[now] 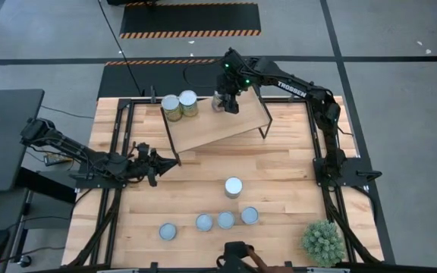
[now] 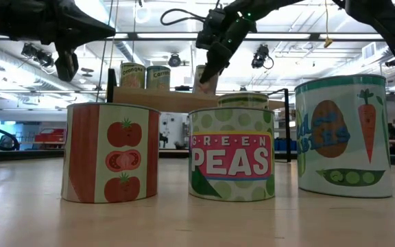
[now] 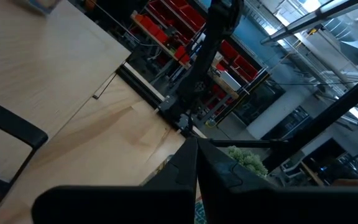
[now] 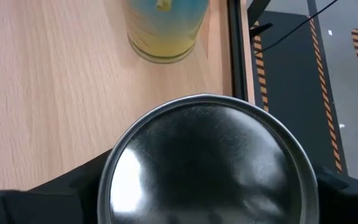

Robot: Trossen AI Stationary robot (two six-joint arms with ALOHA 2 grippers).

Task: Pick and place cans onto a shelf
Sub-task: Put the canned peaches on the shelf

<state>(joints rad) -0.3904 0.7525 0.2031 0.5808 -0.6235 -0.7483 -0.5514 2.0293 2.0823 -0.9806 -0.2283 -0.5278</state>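
Right hand [image 1: 227, 102] is over the shelf [image 1: 203, 130], fingers spread wide on either side of a can [image 4: 209, 163] — can't tell if it's actually gripping or just let go. Two more cans [image 1: 180, 105] stand on the shelf just beside it. Five cans [image 1: 226, 220] sit well away, down on the worktop [image 1: 279, 174]. Left hand [image 1: 152, 161] is pinched shut, empty, beside the shelf's other end.
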